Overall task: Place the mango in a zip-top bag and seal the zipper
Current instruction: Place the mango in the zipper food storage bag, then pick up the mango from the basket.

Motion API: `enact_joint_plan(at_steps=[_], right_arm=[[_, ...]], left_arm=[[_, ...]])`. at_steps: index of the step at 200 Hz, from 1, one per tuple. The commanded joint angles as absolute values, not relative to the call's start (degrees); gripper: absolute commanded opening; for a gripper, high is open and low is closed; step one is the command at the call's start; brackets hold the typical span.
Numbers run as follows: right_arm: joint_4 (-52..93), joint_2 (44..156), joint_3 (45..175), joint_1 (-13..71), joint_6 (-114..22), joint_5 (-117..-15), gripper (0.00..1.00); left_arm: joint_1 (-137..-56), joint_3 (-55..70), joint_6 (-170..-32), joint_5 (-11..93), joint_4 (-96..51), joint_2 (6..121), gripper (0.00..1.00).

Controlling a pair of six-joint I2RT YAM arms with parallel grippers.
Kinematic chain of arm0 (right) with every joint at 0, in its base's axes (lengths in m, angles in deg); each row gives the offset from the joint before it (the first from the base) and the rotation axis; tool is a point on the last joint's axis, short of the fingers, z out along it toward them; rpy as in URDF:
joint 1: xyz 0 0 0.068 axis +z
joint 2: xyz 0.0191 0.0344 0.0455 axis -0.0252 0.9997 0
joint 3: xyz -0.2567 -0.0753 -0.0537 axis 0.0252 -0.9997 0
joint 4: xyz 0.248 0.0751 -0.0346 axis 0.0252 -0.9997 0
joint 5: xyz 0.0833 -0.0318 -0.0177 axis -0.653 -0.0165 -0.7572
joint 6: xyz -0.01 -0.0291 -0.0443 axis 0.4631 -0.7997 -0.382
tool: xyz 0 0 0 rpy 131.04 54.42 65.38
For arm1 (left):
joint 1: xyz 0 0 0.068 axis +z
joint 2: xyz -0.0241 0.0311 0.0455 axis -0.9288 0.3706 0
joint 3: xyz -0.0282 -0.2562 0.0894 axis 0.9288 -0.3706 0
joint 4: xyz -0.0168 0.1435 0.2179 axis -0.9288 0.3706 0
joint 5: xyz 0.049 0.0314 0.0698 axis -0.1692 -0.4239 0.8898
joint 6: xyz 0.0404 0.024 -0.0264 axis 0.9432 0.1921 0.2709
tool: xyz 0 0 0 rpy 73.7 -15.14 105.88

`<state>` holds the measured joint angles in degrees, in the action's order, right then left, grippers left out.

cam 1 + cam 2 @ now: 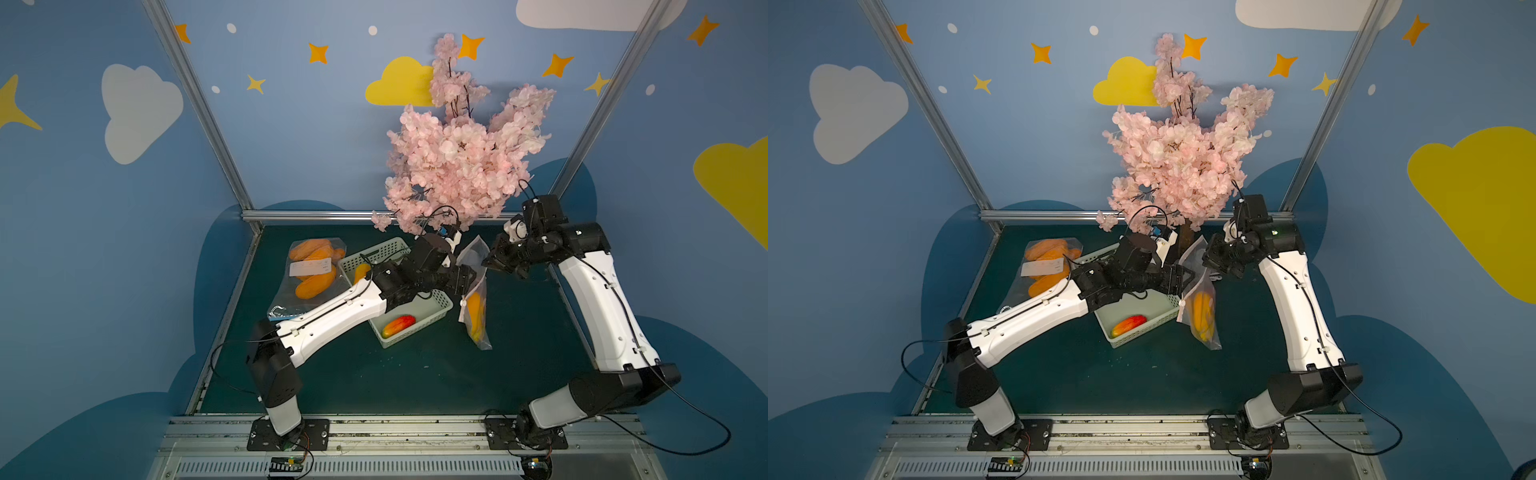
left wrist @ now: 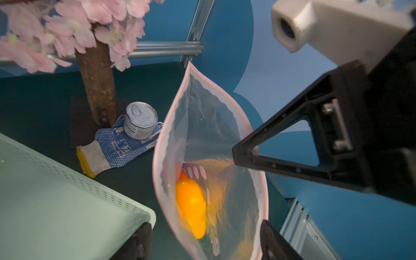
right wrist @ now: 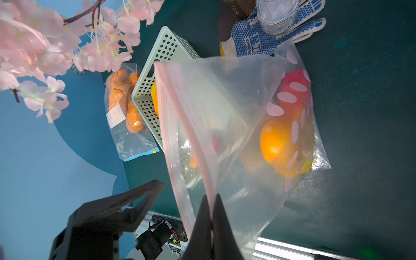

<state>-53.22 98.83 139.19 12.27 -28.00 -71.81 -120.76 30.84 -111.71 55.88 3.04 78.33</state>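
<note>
Left wrist view, from the left edge across: a pale green plastic basket (image 2: pixel 67 202) with a perforated wall fills the lower left. Beside it a knit glove (image 2: pixel 112 150) with blue rubber dots lies on the dark green desk (image 2: pixel 33 108), and a metal can (image 2: pixel 140 121) with a pull-ring lid stands on the glove. At centre hangs the clear, soft bag (image 2: pixel 202 126), its mouth gaping and edged by the pink zipper strip (image 2: pixel 161 144). The mango (image 2: pixel 191 211), smooth, yellow-orange and oval, sits deep inside, its long axis along the bag's length. It lies straight ahead of the left hand (image 2: pixel 204 225), whose jaws stand wide apart and hold nothing. At right, the right hand (image 2: pixel 235 153) is clamped on the strip, holding the bag up. Fetching another item looks like the next step. The strip runs from that pinch toward the upper centre, and the free left hand seems best placed to do the fetching.
</note>
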Motion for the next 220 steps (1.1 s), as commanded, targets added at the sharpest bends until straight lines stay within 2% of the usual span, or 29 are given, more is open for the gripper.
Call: enact_joint_plan(at_steps=[1, 29, 60, 80, 102, 122, 159, 196, 220], right_arm=[[-52.44, 98.28, 138.51, 12.60, -27.91, -71.74, 0.00], [-51.21, 98.23, 137.98, 12.60, -27.47, -72.37, 0.00], [-51.07, 98.32, 137.93, 12.77, -27.60, -72.58, 0.00], [-51.27, 98.32, 138.22, 12.79, -27.80, -72.58, 0.00], [-51.87, 98.41, 138.68, 12.79, -27.82, -72.38, 0.00], [-51.98, 98.49, 138.90, 12.88, -27.74, -72.35, 0.00], [-53.19, 98.84, 139.78, 12.78, -28.09, -72.14, 0.00], [-53.07, 99.04, 139.32, 12.79, -27.92, -72.29, 0.00], [-52.80, 99.33, 139.46, 12.84, -27.82, -72.67, 0.00]], left_arm=[[-119.27, 28.01, -110.24, 60.63, 9.94, 73.55, 0.76], [-114.49, 22.77, -110.26, 68.13, 19.06, 72.19, 0.75], [-106.11, 24.01, -109.17, 72.48, 27.59, 80.14, 0.76], [-99.88, 30.98, -108.93, 72.11, 32.71, 89.33, 0.77], [-95.57, 44.36, -105.32, 69.69, 40.09, 99.76, 0.81], [-93.57, 51.81, -103.21, 70.63, 42.82, 107.19, 0.83], [-90.73, 58.38, -104.02, 68.96, 44.74, 114.73, 0.83], [-90.88, 58.17, -103.31, 68.74, 44.40, 117.40, 0.85], [-91.02, 57.71, -103.44, 67.97, 44.32, 119.11, 0.79]])
